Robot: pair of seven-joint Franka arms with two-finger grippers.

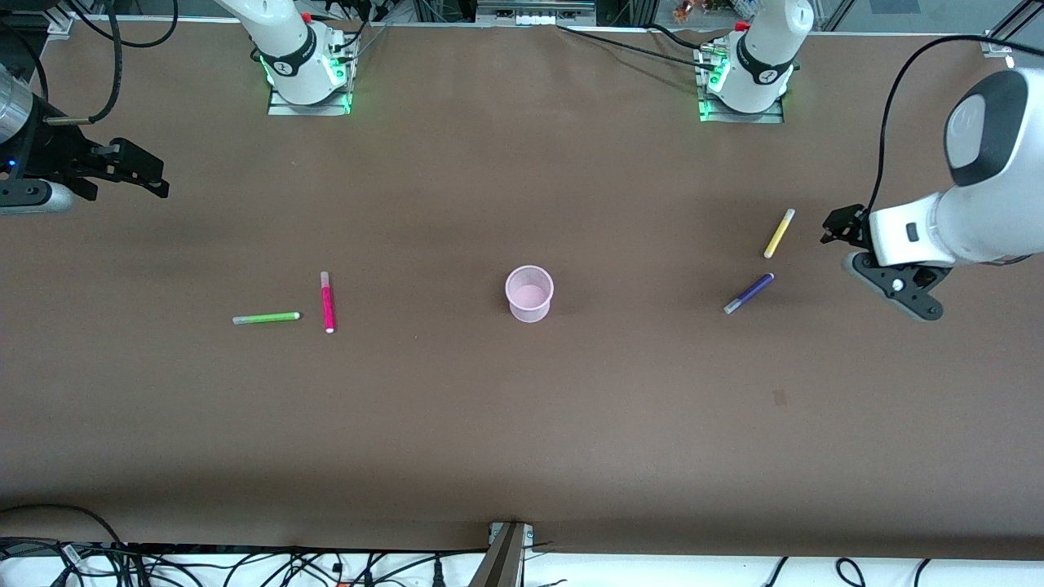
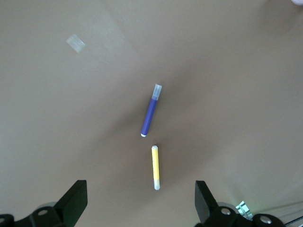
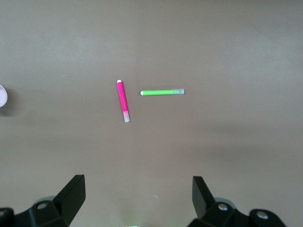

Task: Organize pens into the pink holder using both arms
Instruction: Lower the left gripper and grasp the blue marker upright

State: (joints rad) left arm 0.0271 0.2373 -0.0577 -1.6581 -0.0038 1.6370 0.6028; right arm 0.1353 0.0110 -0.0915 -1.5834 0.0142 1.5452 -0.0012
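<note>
Pens, green [image 1: 266, 318], magenta [image 1: 328, 302], yellow [image 1: 779, 233], purple [image 1: 749, 293], look light, stiff, roll-prone; pinch mid-barrel. Left gripper [image 1: 840, 226] at mid-right and right gripper [image 1: 134, 171] at upper left gape empty.

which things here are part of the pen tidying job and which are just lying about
Job: green pen, magenta pen, yellow pen, purple pen, pink holder, left gripper and right gripper, both open.
Lying about: small dark mark on the table, cables along its edge.
</note>
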